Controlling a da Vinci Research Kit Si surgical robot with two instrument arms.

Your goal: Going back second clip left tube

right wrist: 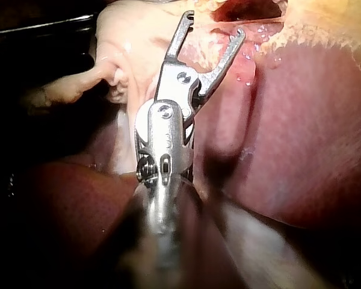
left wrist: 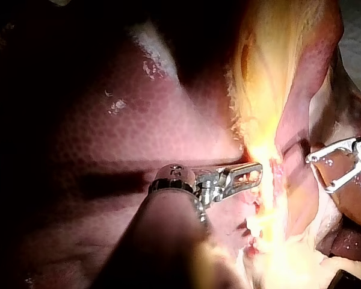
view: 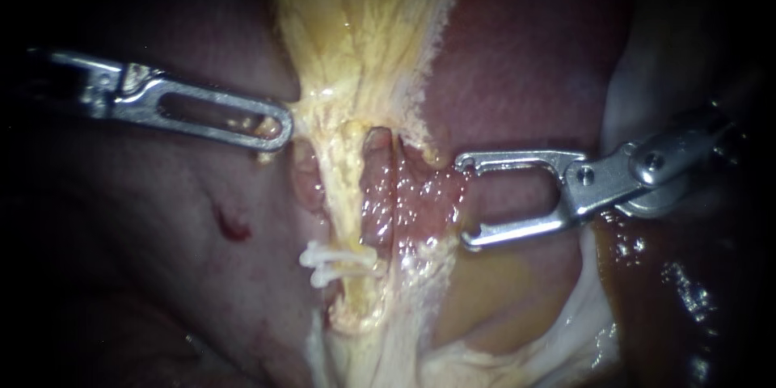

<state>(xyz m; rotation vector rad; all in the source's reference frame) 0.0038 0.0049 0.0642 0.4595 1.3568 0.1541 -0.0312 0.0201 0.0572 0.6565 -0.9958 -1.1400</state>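
Endoscope view. The left tube (view: pixel 346 194), pale yellow, runs top to bottom down mid-field. A white clip (view: pixel 339 263) sits across its lower stretch; I can't tell whether it is one clip or two. The right instrument (view: pixel 463 200) comes in from the right with its jaws spread wide and empty, tips just beside the pink tissue next to the tube. The clip lies down-left of those jaws and apart from them. The mouth faces the tube, whose long axis crosses it. Judged: the way out is straight back along the shaft, to the right. The left instrument (view: pixel 275 133) has its jaws pressed together, pinching the edge of the yellow tissue (view: pixel 364 40) up-left of the clip. Liver (view: pixel 525 56) lies behind.

Left wrist view. The left instrument (left wrist: pixel 253 173) has its tip closed on the glaring yellow tissue (left wrist: pixel 271 72). The right instrument (left wrist: pixel 320 174) sits beyond it, agape and holding nothing. The clip is lost in glare.

Right wrist view. The right instrument (right wrist: pixel 214 24) has its jaws apart with nothing between them. Liver (right wrist: pixel 307 132) lies beside it. The tube and clip can't be made out.
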